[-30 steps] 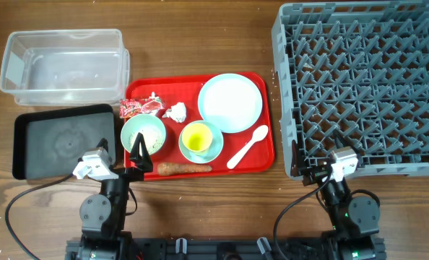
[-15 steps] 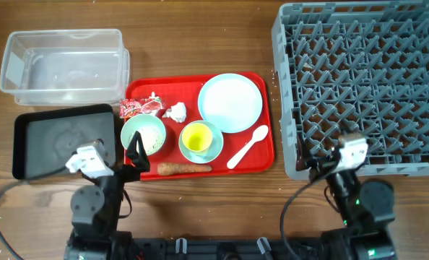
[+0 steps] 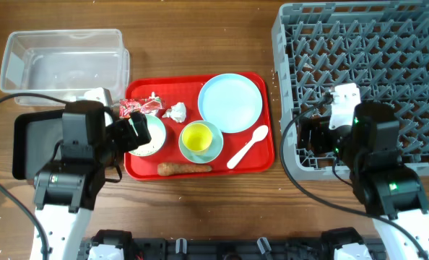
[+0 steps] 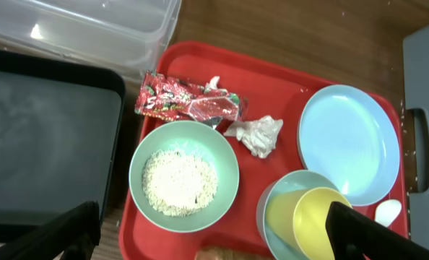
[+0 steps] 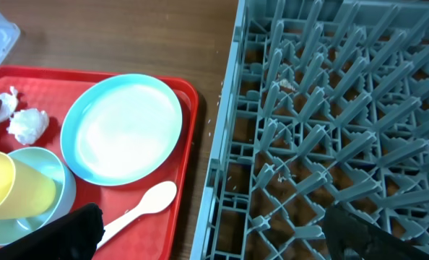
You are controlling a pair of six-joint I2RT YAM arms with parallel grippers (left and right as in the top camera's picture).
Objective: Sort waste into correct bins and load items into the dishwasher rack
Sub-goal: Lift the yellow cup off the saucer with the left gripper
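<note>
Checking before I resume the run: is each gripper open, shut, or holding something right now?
Left gripper: open, holding nothing.
Right gripper: open, holding nothing.

Lighting all 3 views brightly and evenly from above. Throwing only faint, soft shadows around the red tray (image 3: 261, 165) and the dishwasher rack (image 3: 359, 87). Glinting white on the clear tub (image 4: 34, 30), far up-left of the left jaws, and sheening the pale blue plate (image 5: 120, 130) ahead of the right jaws. Rendering the near fingertips (image 4: 52, 232) dark and soft-edged. Bending straight lines slightly near the wrist-view edges.
</note>
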